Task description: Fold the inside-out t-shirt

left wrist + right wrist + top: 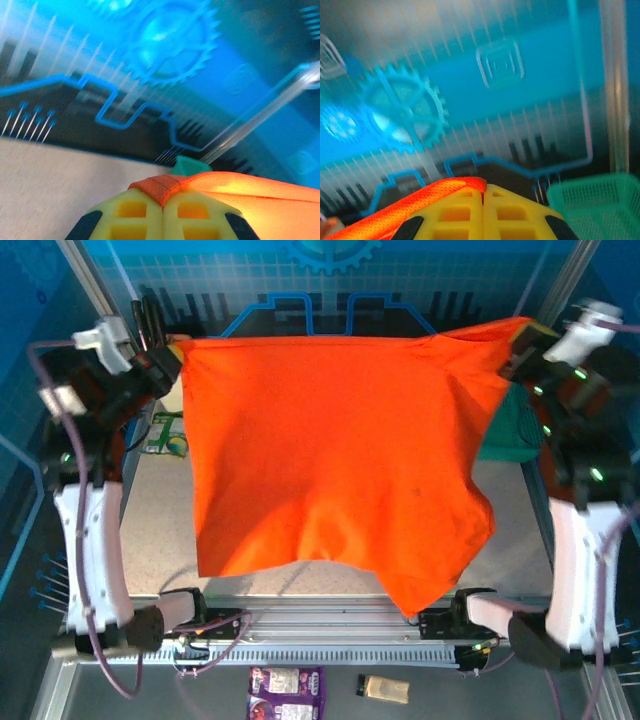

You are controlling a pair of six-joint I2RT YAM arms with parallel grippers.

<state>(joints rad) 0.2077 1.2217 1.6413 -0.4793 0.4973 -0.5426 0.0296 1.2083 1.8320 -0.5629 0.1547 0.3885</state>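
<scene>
Inside-out t-shirt (pixel 330 460), orange: held spread over worktop (pixel 150 530), top corners clamped in left tool (pixel 163 202) and right tool (pixel 483 195), likely for laying flat

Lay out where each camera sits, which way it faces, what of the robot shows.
Top external: above and behind the bases, looking down on the table and spread orange t-shirt; left arm and right arm show.
Left wrist: on the left arm, facing the blue back wall; left gripper pinches the shirt's hem.
Right wrist: likewise facing the back wall; right gripper pinches the shirt, green basket beside.
Shared: both wrist views show the gear-printed wall and shirt.
</scene>
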